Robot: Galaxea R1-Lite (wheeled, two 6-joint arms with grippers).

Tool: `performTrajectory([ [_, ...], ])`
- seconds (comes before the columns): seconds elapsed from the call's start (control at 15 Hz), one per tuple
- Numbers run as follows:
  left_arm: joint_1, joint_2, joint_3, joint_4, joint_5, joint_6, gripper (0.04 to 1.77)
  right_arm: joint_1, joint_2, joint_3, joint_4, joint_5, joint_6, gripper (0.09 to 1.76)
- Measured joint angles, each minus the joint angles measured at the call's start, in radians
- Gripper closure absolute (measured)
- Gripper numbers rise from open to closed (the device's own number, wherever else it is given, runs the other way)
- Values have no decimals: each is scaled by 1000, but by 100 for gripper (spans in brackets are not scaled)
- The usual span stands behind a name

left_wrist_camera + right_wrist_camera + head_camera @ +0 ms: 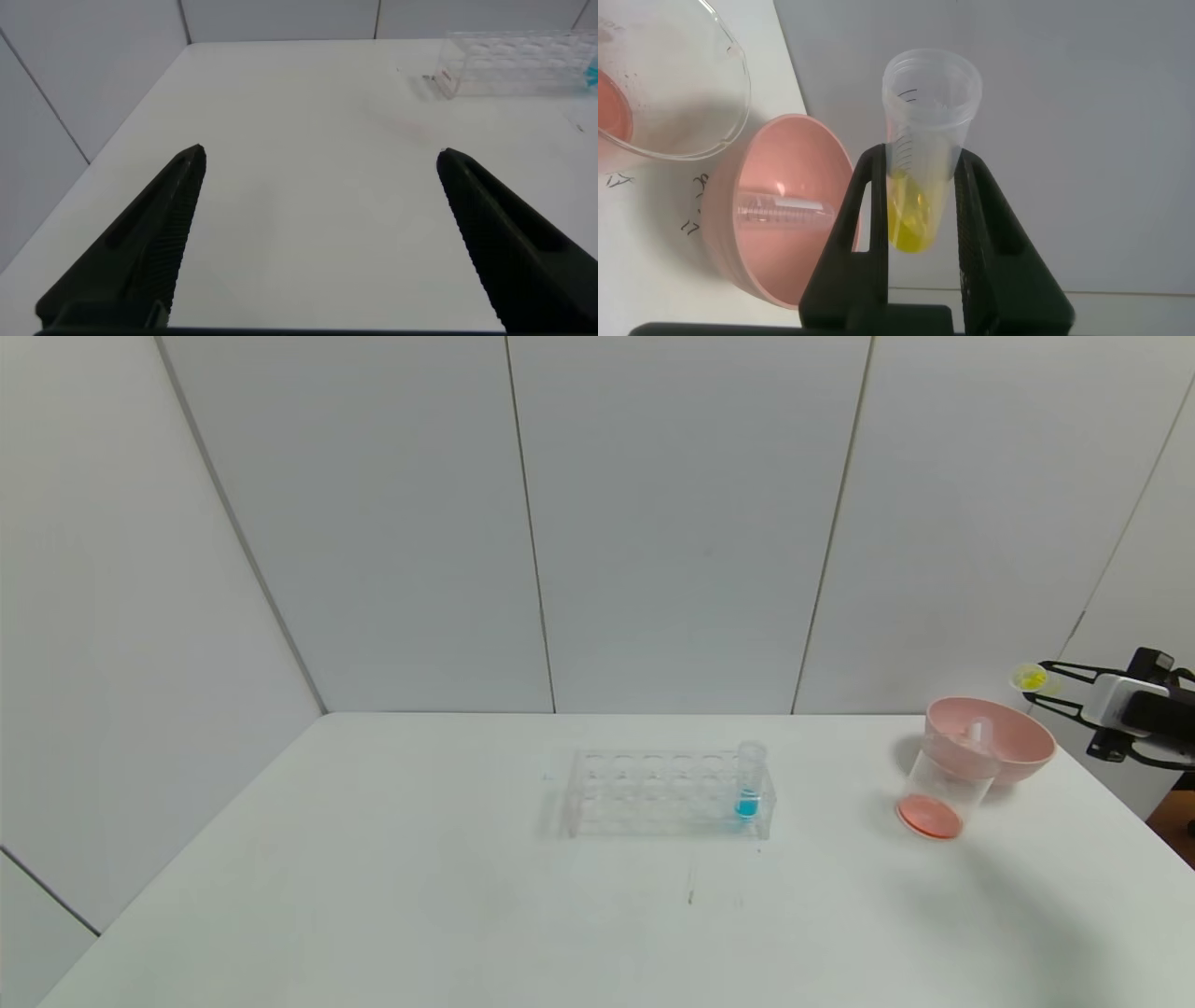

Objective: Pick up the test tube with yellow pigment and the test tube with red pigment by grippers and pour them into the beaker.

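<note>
The test tube with yellow pigment (929, 159) was pinched between the fingers of the right gripper (924, 233), held in the air at the far right of the scene, above the right rim of the pink bowl (1013, 747). Its yellow liquid was in the tube, so this pour was judged not yet done.

The beaker (943, 798) stood near the table's right side, just in front of the pink bowl, with a layer of orange-red liquid in its bottom. That colour suggested the red pigment had already gone in. A clear empty tube (775, 205) lay inside the pink bowl; it may have been the spent red tube, though that could not be confirmed.

The clear rack (653, 793) sat at the middle of the table, holding only the tube with blue liquid (749, 784) at its right end.

The left gripper (318, 243) hung over the left part of the table, well away from the rack, its jaws spread wide and holding nothing.

What remained, by this reading, was carrying the yellow tube over the beaker, tipping it, and setting it aside.
</note>
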Motion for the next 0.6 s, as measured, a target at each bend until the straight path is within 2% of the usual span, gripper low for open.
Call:
performTrajectory([
  [0.6, 0, 0, 0, 0, 0, 0, 5, 5, 1, 1, 34, -2, -1, 136],
])
